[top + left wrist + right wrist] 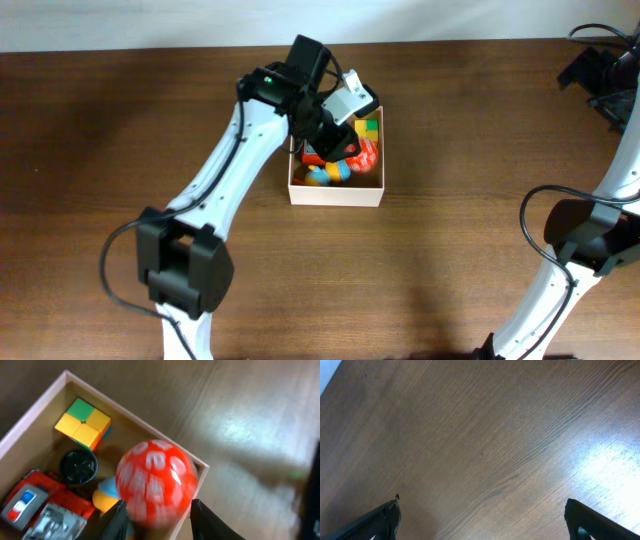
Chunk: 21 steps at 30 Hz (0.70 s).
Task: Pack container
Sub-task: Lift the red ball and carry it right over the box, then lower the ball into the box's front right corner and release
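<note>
The container (335,194) is a white-walled square box with a tan inside (35,435), standing at the table's middle back. It holds a red ball with white marks (156,481), a yellow and green cube (82,422), a black round piece (78,466), a red toy vehicle (40,502) and a yellow and blue toy (104,498). My left gripper (157,520) hangs over the box's right side (340,135). Its fingers stand apart on either side of the blurred ball. A gap shows at the right finger (210,522). My right gripper (482,515) is wide open over bare wood.
The dark wooden table (120,120) stretches all round the box. My left arm (220,180) reaches in from the lower left. The right arm (590,240) stands at the far right edge, with black cabling (600,70) at the back right corner.
</note>
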Each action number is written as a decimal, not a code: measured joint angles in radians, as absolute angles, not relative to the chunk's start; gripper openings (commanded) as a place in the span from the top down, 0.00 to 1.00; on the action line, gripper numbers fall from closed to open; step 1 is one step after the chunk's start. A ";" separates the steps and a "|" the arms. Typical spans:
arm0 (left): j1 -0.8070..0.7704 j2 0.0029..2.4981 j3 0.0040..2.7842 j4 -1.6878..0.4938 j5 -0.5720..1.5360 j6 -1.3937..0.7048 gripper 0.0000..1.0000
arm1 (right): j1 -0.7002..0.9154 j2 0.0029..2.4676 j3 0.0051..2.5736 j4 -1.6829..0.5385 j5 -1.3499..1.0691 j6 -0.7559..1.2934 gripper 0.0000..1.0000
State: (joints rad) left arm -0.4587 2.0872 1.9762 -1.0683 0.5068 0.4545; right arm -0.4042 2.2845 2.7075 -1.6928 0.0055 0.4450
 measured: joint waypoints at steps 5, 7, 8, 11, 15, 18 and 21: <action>-0.459 2.164 1.976 -1.061 0.505 0.464 0.75 | -0.404 2.284 2.708 -1.692 0.006 0.445 0.01; -0.459 2.185 1.976 -1.060 0.505 0.465 0.70 | -0.404 2.284 2.708 -1.693 0.006 0.445 0.01; -0.459 2.191 1.976 -1.060 0.505 0.469 0.64 | -0.404 2.284 2.708 -1.692 0.006 0.445 0.01; -0.459 2.199 1.976 -1.056 0.505 0.476 0.29 | -0.404 2.284 2.708 -1.693 0.006 0.445 0.01; -0.459 2.199 1.976 -1.051 0.505 0.474 0.23 | -0.404 2.284 2.708 -1.692 0.006 0.445 0.01; -0.458 2.199 1.988 -1.062 0.504 0.468 0.23 | -0.404 2.284 2.708 -1.693 0.006 0.445 0.01; -0.454 2.200 2.055 -1.126 0.493 0.456 0.18 | -0.404 2.284 2.708 -1.693 0.006 0.445 0.01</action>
State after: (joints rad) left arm -0.4541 2.1998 2.0552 -1.1263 0.4931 0.4564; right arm -0.4042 2.2845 2.7075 -1.6928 0.0055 0.4454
